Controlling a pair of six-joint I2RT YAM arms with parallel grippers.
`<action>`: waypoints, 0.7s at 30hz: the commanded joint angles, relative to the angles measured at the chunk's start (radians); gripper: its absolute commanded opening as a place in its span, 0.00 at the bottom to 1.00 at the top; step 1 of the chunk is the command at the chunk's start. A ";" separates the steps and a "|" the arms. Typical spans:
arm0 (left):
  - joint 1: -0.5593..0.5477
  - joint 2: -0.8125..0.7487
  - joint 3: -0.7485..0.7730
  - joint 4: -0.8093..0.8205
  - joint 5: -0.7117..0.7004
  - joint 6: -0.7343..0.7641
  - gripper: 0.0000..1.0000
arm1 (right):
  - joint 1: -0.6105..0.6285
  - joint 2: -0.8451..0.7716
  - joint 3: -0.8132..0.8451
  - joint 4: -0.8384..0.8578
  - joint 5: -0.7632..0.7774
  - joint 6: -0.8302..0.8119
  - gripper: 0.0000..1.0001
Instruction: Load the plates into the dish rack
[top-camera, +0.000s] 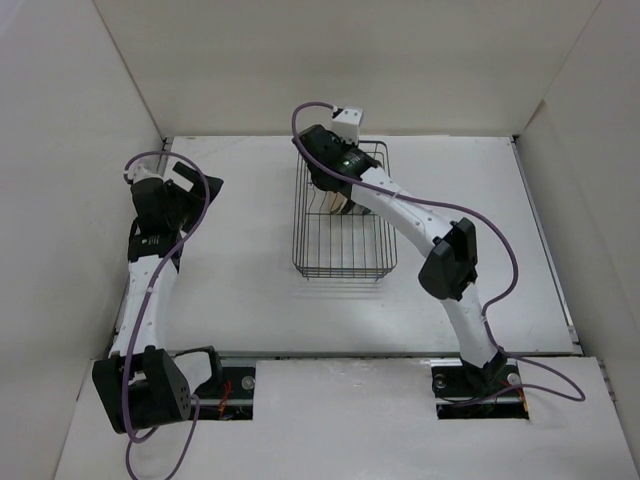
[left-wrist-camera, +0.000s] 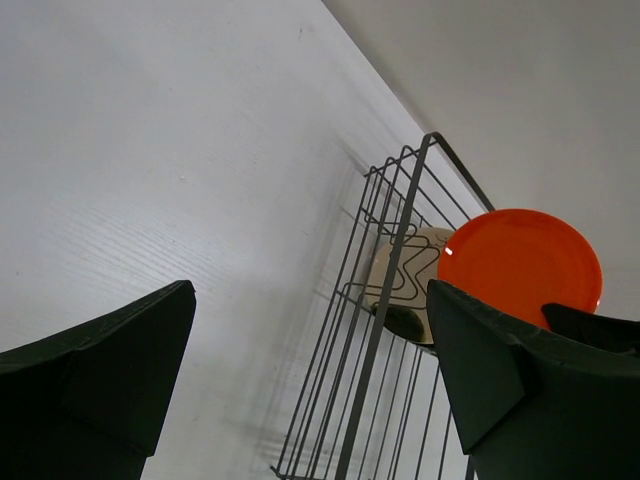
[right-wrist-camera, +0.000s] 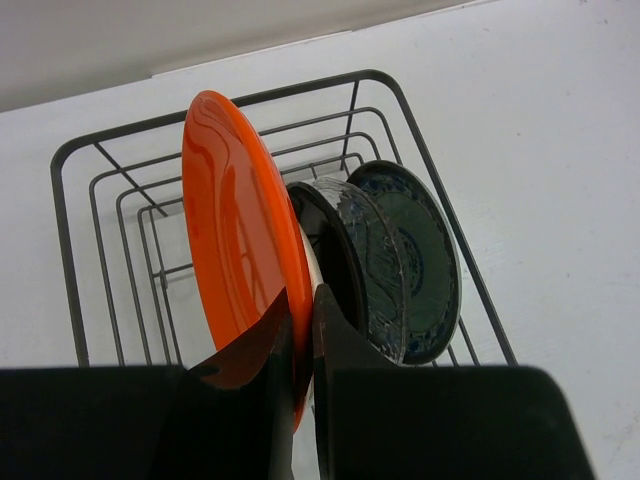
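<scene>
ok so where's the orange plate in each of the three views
top external: not clearly visible, hidden under the right end effector at the far end of the dish rack.
left wrist: orange plate at right of frame, upright above the dish rack.
right wrist: orange plate centre-left, upright, lower rim pinched by the right end effector.
shared landmark: the dish rack's dark wire walls.

Tabletop (top-camera: 240, 260): white, matte, flat, enclosed by pale panels (top-camera: 400, 60) at the left, right and far sides. One item stands directly on it: dish rack (top-camera: 340, 250), dark wire, rectangular, near the middle toward the far edge, long axis running near to far.
</scene>
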 joint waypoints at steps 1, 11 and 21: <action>0.004 -0.010 0.033 0.027 0.026 -0.005 1.00 | 0.012 0.019 0.068 -0.014 0.064 0.013 0.00; 0.004 -0.010 0.033 0.027 0.046 -0.005 1.00 | 0.012 0.049 0.079 -0.023 0.107 0.013 0.00; 0.004 -0.010 0.033 0.027 0.055 -0.005 1.00 | 0.012 0.086 0.044 0.027 0.024 -0.017 0.00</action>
